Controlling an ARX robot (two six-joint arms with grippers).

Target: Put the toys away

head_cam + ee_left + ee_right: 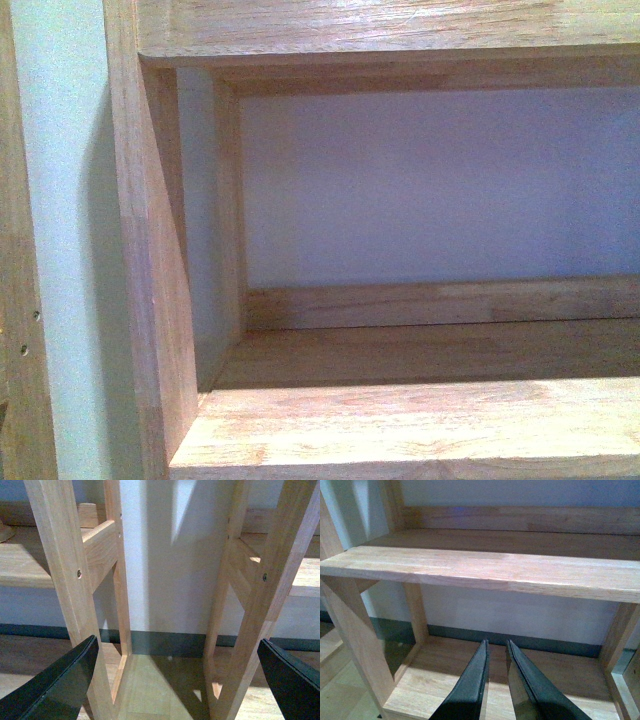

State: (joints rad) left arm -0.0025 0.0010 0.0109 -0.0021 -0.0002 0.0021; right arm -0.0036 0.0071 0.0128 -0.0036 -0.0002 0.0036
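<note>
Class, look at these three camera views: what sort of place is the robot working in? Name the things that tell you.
Probably an indoor room, facing wooden shelving set against a pale wall. A dark skirting board runs above a wood floor. No toy shows. The left gripper is open; the right gripper is nearly closed and empty.

Light wooden shelving (400, 420), pale wall (430, 185) behind, dark skirting (165, 642), wood floor (150, 690).

A wooden shelf unit (400, 420) is filling the front view, its board (485, 570) lying bare.
</note>
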